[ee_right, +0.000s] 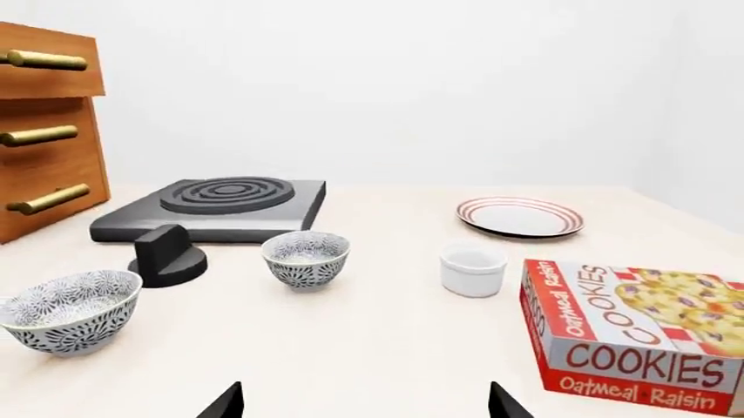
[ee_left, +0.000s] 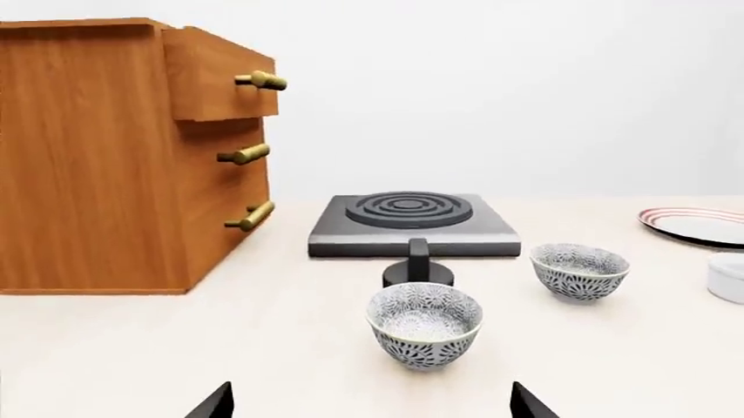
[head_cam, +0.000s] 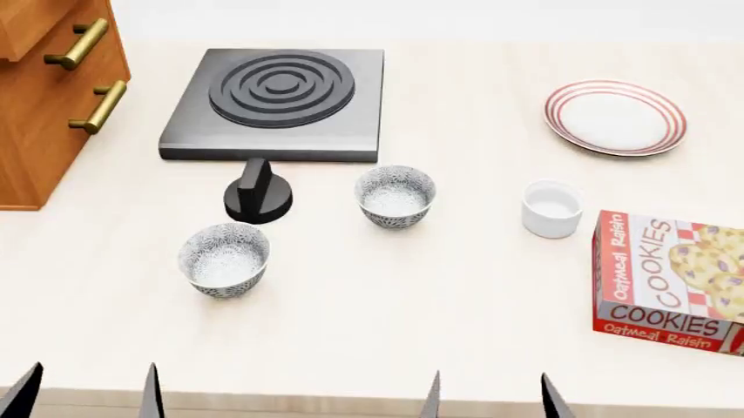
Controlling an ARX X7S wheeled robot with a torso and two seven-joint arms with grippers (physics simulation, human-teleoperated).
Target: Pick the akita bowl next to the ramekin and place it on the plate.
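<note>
— Both grippers sit right at the near edge of our view, only the dark fingertips poking up: our left gripper [head_cam: 87, 392] low on the left, our right gripper [head_cam: 489, 396] low toward the middle-right. Each pair of tips stands spread apart, with nothing between them.

— And beyond them, what have we got on the table [head_cam: 384, 296]?

— Closest to us is one patterned bowl [head_cam: 223, 259], grey-and-white speckle, upright, sitting alone on our left. Just behind it is a black knob [head_cam: 258, 193], and behind that a dark hotplate [head_cam: 277, 103] with raised rings.

— So where's the one we're after?

— We see the akita bowl [head_cam: 395, 197] near the middle, upright, just in front of the hotplate's right corner. It's the bowl nearer the ramekin [head_cam: 551, 208], which stands to its right, the two apart with bare table between them.

— And the plate?

— We spot the plate [head_cam: 615, 117] farther back on the right, red rings round the rim, nothing on it. A cookie box [head_cam: 668, 283] lies flat at the right, just beside the ramekin. On the far left we catch a wooden drawer cabinet [head_cam: 47, 96] with brass handles.
</note>
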